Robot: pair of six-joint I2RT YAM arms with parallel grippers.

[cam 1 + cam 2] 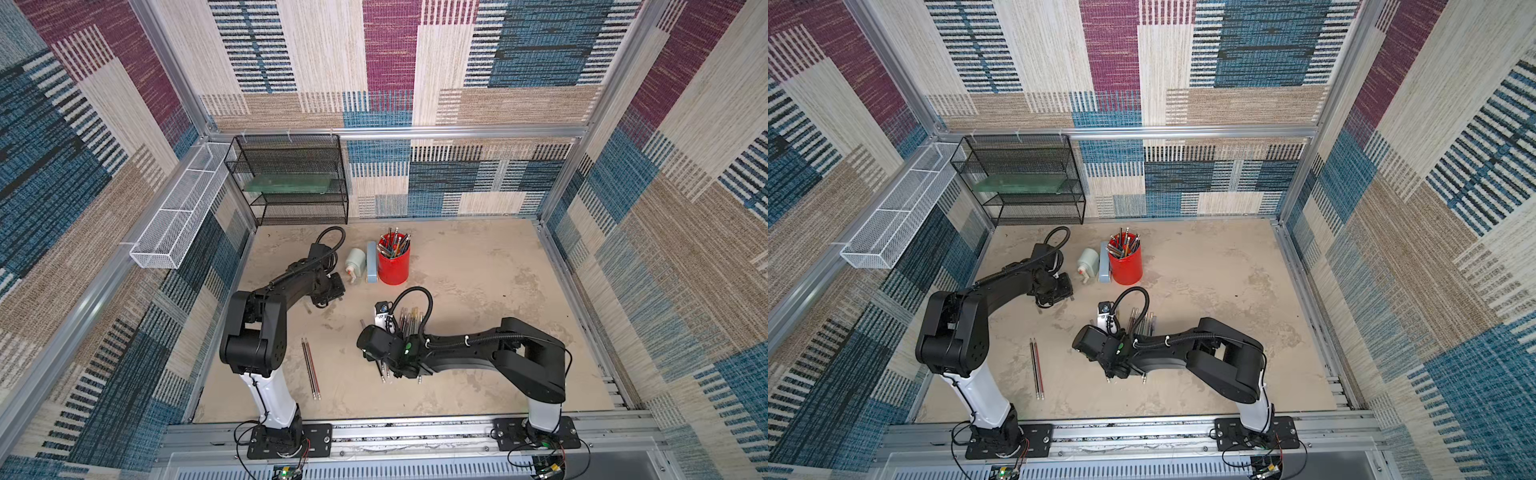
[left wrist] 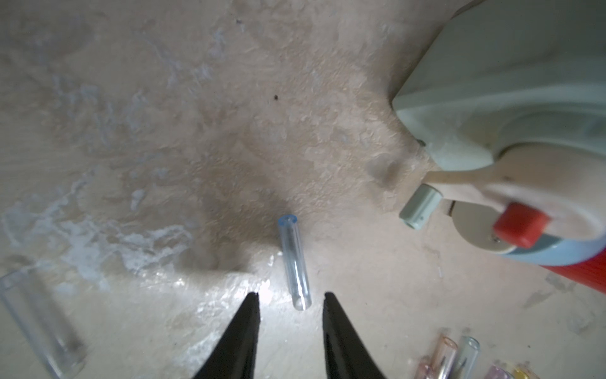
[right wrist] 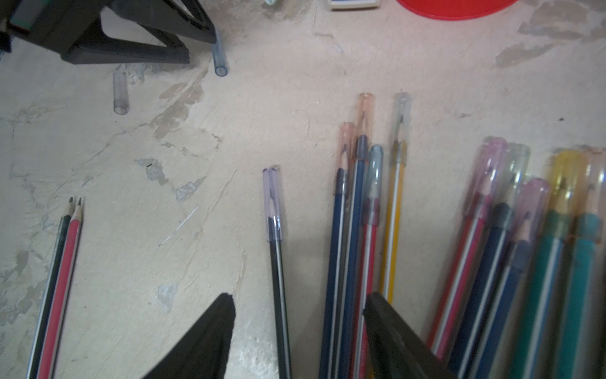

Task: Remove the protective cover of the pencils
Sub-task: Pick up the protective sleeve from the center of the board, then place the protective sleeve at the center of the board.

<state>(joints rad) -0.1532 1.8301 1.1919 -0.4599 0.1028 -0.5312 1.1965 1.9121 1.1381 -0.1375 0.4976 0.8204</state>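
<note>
Left tool (image 2: 290, 295) astride blue cap (image 2: 292, 256), gap either side.

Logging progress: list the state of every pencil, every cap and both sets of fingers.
Two pencils: bare, lying flat.
Dark pencil: capped, lying flat.
Bunched pencils: capped.
Blue cap: off, lying loose.
Clear cap: off, lying loose.
Left fingers: open, empty.
Right fingers: open, astride dark pencil.

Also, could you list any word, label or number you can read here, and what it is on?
No text is readable.
The pencils, the red cup and the sharpener show no lettering.
Any marking on the blue box is too small to tell.
</note>
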